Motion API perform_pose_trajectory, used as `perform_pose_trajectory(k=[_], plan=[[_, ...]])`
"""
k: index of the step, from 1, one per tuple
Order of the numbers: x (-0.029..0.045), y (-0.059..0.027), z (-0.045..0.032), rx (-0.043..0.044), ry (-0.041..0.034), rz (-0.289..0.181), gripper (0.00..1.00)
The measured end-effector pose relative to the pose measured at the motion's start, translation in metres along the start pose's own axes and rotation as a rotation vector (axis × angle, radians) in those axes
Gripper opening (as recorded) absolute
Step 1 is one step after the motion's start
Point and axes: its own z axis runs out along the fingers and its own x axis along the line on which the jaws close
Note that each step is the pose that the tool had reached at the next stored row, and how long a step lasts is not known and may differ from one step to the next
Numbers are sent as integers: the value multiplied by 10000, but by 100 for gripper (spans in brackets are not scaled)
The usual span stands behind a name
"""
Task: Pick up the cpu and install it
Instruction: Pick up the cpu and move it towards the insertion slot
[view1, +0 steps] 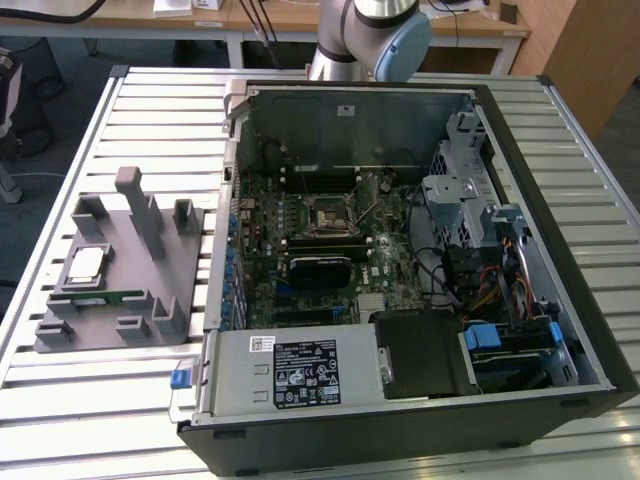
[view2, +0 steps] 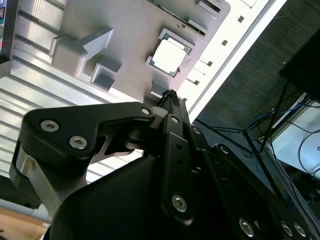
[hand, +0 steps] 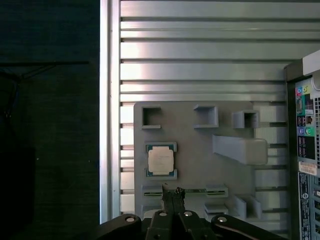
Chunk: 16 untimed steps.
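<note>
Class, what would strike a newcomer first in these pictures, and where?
An open computer case sits at the middle of the exterior view, its green board exposed. To that view's left, the silvery cpu lies in a grey fixture. The shut gripper points toward that fixture.

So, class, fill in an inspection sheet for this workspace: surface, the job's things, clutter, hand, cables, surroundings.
Surface: slatted metal table, bearing a grey fixture and an open computer case.
Job's things: cpu lies flat in its fixture pocket, not picked up; socket on the board inside the case shows a dark centre.
Clutter: green memory stick in the fixture beside the cpu.
Hand: hand shut, holding nothing, apart from the cpu.
Cables: coloured bundle inside the case, at the exterior view's right.
Surroundings: desks behind the table.
</note>
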Motion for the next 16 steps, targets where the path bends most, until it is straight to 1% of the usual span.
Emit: perform_pose_trajectory(k=[4,9,11,12,15,16], plan=[[2,-1,21,3,1,1,11],[3,-3,51,33,-1,-1,11],[4,-4,80,36,0,-12,23],[4,-5,95,36,0,-42,23],[6,-6,137,29,12,-307,41],[6,-6,153,27,17,-420,41]])
